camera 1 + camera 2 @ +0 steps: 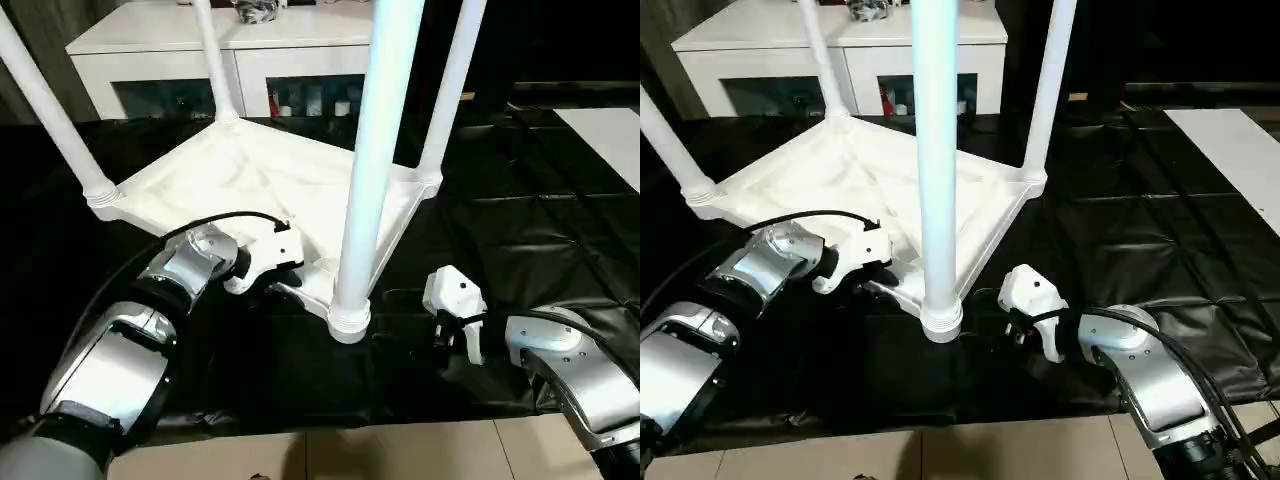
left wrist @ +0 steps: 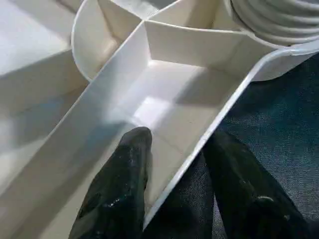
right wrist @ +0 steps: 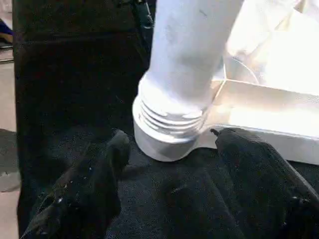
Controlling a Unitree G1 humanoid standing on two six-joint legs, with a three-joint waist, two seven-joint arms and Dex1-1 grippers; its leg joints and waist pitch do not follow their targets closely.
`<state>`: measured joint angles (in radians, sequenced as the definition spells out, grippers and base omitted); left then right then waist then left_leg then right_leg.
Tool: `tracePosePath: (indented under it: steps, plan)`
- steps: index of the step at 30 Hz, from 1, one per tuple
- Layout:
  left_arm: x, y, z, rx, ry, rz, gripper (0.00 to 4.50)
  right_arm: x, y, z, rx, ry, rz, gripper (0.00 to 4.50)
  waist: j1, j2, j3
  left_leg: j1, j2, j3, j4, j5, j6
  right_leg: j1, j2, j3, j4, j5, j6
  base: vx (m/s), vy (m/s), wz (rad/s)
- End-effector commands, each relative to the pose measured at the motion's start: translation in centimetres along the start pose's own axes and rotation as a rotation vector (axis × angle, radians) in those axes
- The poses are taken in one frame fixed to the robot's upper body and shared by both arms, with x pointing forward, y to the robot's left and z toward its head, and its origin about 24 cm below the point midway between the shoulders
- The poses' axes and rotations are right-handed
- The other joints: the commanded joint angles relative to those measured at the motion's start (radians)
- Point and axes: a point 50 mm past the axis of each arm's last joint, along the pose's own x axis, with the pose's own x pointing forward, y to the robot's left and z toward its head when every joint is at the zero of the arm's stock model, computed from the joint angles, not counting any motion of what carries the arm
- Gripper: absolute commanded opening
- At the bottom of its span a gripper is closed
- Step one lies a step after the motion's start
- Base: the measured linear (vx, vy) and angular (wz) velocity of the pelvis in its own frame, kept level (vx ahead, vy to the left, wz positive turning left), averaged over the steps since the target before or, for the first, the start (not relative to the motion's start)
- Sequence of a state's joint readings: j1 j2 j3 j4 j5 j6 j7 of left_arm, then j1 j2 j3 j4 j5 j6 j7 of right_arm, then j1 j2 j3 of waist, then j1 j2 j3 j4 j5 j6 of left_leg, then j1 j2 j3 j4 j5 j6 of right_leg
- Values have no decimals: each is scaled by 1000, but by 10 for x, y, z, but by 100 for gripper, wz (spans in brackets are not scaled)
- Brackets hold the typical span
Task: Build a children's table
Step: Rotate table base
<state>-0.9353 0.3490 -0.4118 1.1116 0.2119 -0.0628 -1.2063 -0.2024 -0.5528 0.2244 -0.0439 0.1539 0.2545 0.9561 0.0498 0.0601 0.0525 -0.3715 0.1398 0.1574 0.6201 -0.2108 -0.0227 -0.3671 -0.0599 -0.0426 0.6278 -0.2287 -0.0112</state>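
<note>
The children's table lies upside down on the black cover, its ribbed white top point(image 1: 250, 180) facing up. White legs stand in its corner sockets; the nearest leg point(image 1: 375, 150) rises from the near corner socket point(image 1: 348, 320). My left gripper point(image 1: 283, 290) is open astride the top's near rim. In the left wrist view one finger point(image 2: 127, 169) is inside a ribbed compartment and the other finger point(image 2: 239, 184) is outside over the cover. My right gripper point(image 1: 455, 335) is open just right of the near socket. Its fingertips point(image 3: 107, 154) stand short of that socket point(image 3: 164, 134), without touching.
A white cabinet point(image 1: 200, 40) with glass doors stands behind the table. The black-covered table point(image 1: 540, 200) stretches to the right, where a white panel point(image 1: 610, 135) lies at the edge. Light floor point(image 1: 350, 450) shows along the cover's near edge.
</note>
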Motion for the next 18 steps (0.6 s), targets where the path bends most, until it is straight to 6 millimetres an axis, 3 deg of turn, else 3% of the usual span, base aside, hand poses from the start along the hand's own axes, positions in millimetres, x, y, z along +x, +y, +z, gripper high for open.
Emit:
tracePosePath:
  steps: [1,3,6,9,11,14,16,17,18]
  plan:
    - [1,-9,-29,-96,111,-29,166,0,-7,1,-17,-5,-40,328,5,-6,-61,9,96,-38,-82,-148,91,49,-113,53,-68,64,-328,0,0,0]
    - [1,-8,-34,-165,90,18,150,0,-11,0,-10,-8,-80,328,-1,-8,-59,7,94,-37,-83,-149,89,50,-112,53,-70,52,-326,0,0,0]
    - [2,-8,-36,-212,64,61,140,0,-12,0,-6,-8,-98,328,-8,-10,-53,7,91,-36,-86,-178,86,50,-112,53,-81,-43,-317,0,0,0]
    - [-1,-1,-46,-353,27,270,133,2,-15,-1,2,-7,-126,328,-16,-11,-50,7,91,-36,-88,-221,72,47,-110,51,-86,-155,-301,0,0,0]
    - [-1,-2,-49,-374,29,282,132,2,-15,-1,1,-9,-132,328,-24,-11,-48,-8,86,-41,-93,-221,61,55,-112,48,-93,-248,-253,0,0,0]
    - [0,-5,-53,-415,25,305,128,5,-17,-1,1,-9,-151,328,-45,-11,-50,-9,86,-42,-94,-216,62,51,-109,45,-93,-229,-241,0,0,0]
    - [1,-6,-54,-430,23,324,118,6,-19,0,1,-8,-164,328,-50,-13,-50,-1,84,-37,-89,-225,69,42,-107,47,-101,-249,-248,0,0,0]
    - [3,-7,-53,-438,9,334,113,6,-20,0,-1,-7,-176,328,-51,-18,-50,-1,83,-34,-87,-217,75,41,-106,49,-102,-252,-252,0,0,0]
    - [4,-8,-51,-433,-11,332,109,7,-20,1,-1,-8,-177,328,-50,-16,-49,-1,82,-34,-87,-210,79,39,-105,48,-103,-254,-251,0,0,0]
